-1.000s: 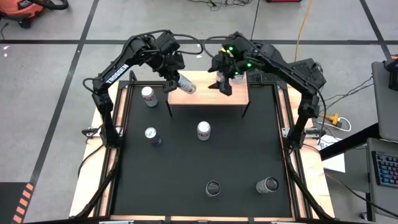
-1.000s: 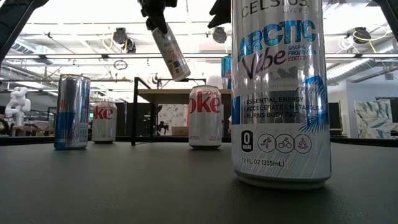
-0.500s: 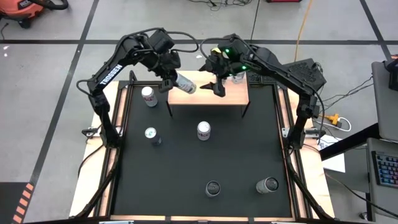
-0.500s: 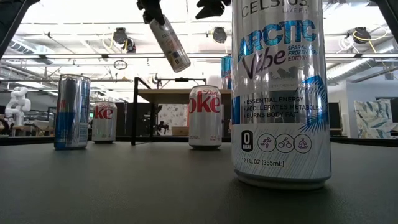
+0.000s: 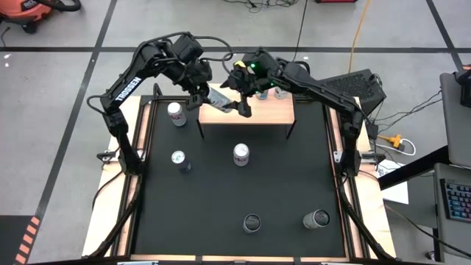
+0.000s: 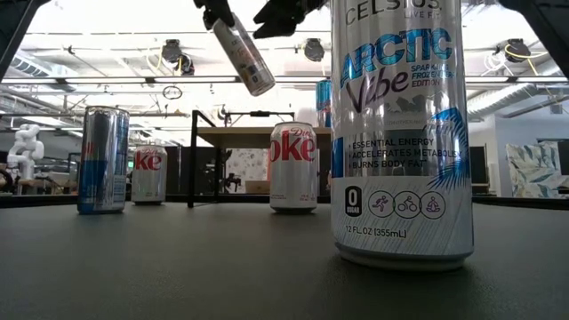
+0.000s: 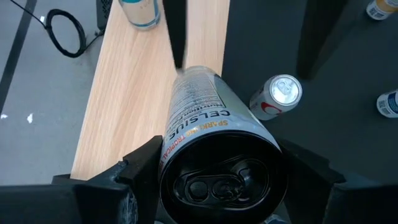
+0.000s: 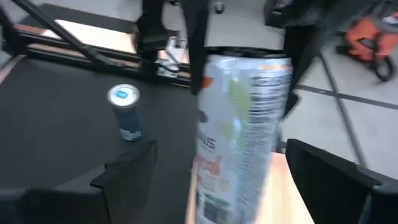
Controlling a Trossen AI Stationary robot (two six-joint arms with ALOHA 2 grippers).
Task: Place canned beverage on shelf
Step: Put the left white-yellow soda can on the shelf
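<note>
I am pinching a slim white aluminium can [image 5: 217, 99] by its top end in my left gripper [image 5: 200, 94], and it is hanging tilted in the air above the left part of the low light-wood shelf with thin black legs [image 5: 274, 112], not touching the board. My right gripper [image 5: 239, 93] is coming in with its fingers spread wide on either side of the can's free end, gripping nothing yet.

The risks, as I judge them: the can is slanted, so if my left fingers are letting go before my right fingers are closing, it is likely to drop onto the wood and roll off the edge. If both grippers are pulling at once along different lines, the smooth wall could slip or dent. Another can [image 5: 280, 91] is standing at the shelf's back, near enough for my right arm to knock it.

Readable writing: my held can is showing "CELSIUS" and "SPARKLING" from my left wrist. In the low view, the tall white can [image 6: 396, 133] closest to the camera is reading "CELSIUS", "ARCTIC Vibe", "ESSENTIAL ENERGY" and "12 FL OZ (355mL)"; a silver can with red lettering [image 6: 292, 166] is a Diet Coke. My left arm is carrying "TROSSEN".
</note>
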